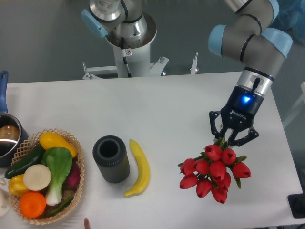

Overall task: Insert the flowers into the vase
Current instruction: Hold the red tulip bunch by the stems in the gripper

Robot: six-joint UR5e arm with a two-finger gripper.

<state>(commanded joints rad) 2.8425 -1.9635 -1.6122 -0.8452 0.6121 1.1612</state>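
Observation:
The flowers (213, 172), a bunch of red tulip buds with green leaves, are above the right front of the table, buds pointing toward the front edge. My gripper (231, 141) reaches in at a slant and holds the flowers up off the table, its fingers closed in on the stems, which are mostly hidden beneath it. The vase (111, 159), a short dark cylinder with a ribbed band, stands upright with its mouth open, well to the left of the flowers.
A yellow banana (138, 168) lies just right of the vase. A wicker basket (79, 164) of vegetables and fruit sits at the front left. A metal pot (6, 138) with a blue handle is at the left edge. The robot base (128, 43) is at the back.

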